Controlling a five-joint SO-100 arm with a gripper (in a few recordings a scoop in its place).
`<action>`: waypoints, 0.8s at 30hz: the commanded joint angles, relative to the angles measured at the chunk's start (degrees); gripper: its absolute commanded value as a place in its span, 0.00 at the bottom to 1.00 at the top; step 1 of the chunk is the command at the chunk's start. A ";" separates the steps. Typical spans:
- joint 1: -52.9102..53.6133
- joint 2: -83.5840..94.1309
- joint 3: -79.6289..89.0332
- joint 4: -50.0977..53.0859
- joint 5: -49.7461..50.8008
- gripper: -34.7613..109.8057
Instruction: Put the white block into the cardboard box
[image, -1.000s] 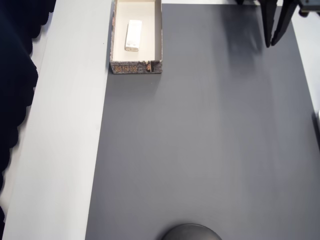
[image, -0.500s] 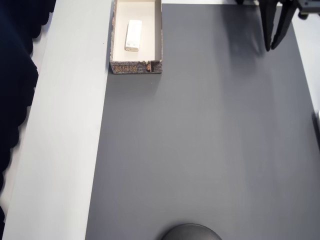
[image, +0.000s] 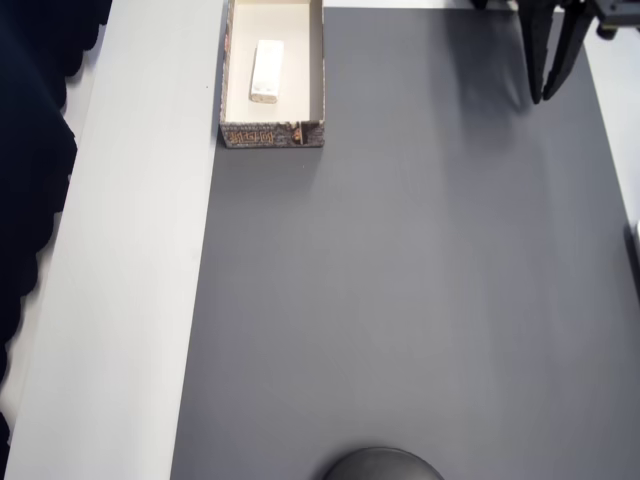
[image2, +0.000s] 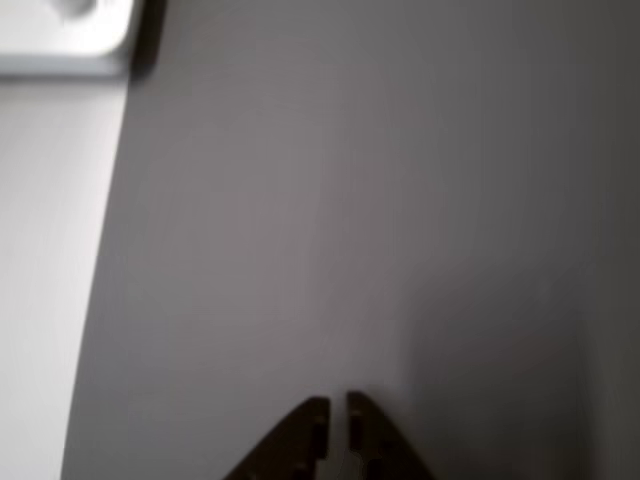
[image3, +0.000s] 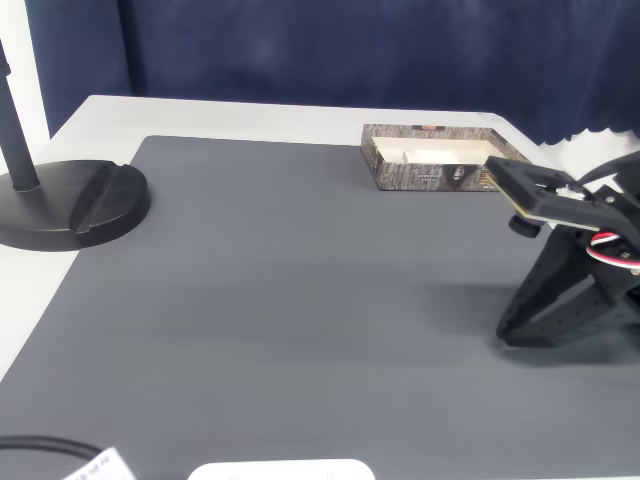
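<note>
The white block (image: 266, 70) lies inside the cardboard box (image: 272, 134), which stands at the top left of the overhead view and at the far edge of the grey mat in the fixed view (image3: 420, 175). My gripper (image: 542, 98) is far to the right of the box, at the mat's top right corner, with its dark fingers pointing down at the mat. The fingertips are almost together with nothing between them, as the wrist view (image2: 338, 408) shows. In the fixed view the gripper (image3: 512, 330) rests near the mat at the right.
A dark grey mat (image: 400, 300) covers most of the white table (image: 130, 300). A black round stand base (image3: 70, 205) sits at the mat's left edge in the fixed view. A white flat object (image3: 280, 470) lies at the near edge.
The two fingers have stayed about as close together as before and the gripper has shifted slightly. The block and the box have not moved.
</note>
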 joint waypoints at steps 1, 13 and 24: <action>-0.18 2.20 1.05 2.72 1.14 0.23; 0.26 2.20 1.05 3.78 2.55 0.23; -0.26 2.20 1.05 3.87 2.29 0.23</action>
